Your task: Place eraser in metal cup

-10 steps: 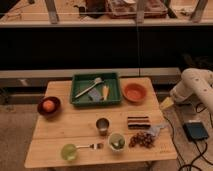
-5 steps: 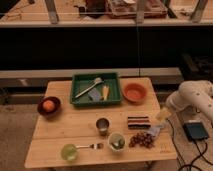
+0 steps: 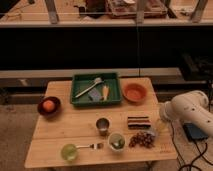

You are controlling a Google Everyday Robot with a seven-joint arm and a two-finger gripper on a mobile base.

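Note:
The eraser (image 3: 138, 121), a flat dark block with reddish and pale stripes, lies on the wooden table (image 3: 75, 125) right of centre. The metal cup (image 3: 103, 126), small, grey and shiny, stands upright about a cup's width to the eraser's left. My white arm (image 3: 186, 109) reaches in from the right. Its gripper (image 3: 161, 125) hangs low at the table's right edge, just right of the eraser and apart from it. Nothing shows in the gripper.
A green tray (image 3: 116, 89) with utensils sits at the back, an orange bowl (image 3: 134, 92) to its right. A dark bowl with an orange (image 3: 48, 106) is at the left. A green cup (image 3: 68, 151), fork (image 3: 92, 146), white cup (image 3: 117, 141) and brown cluster (image 3: 142, 139) line the front.
My arm has swung left, from beyond the table's right side to its right edge, near the eraser. The table's objects have not moved.

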